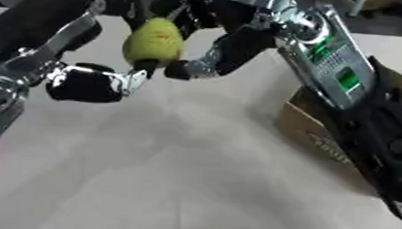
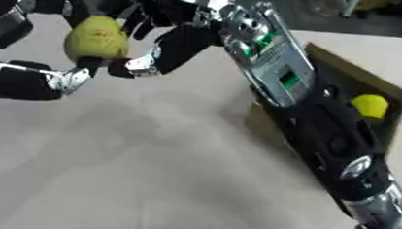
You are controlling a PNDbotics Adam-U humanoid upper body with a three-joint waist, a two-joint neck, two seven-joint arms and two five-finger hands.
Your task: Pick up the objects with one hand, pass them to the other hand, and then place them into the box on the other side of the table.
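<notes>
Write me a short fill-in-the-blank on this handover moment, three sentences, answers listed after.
1. The yellow-green fruit is held up between the two hands, above the ____.
2. The cardboard box stands on the robot's ____ side.
3. Inside the box lies a small ____ object.
The left hand and the right hand both meet at the fruit.

Missing words: table; right; yellow

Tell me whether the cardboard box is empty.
Not empty: the cardboard box holds a small yellow object, visible beside the right arm. The rest is hidden.
</notes>
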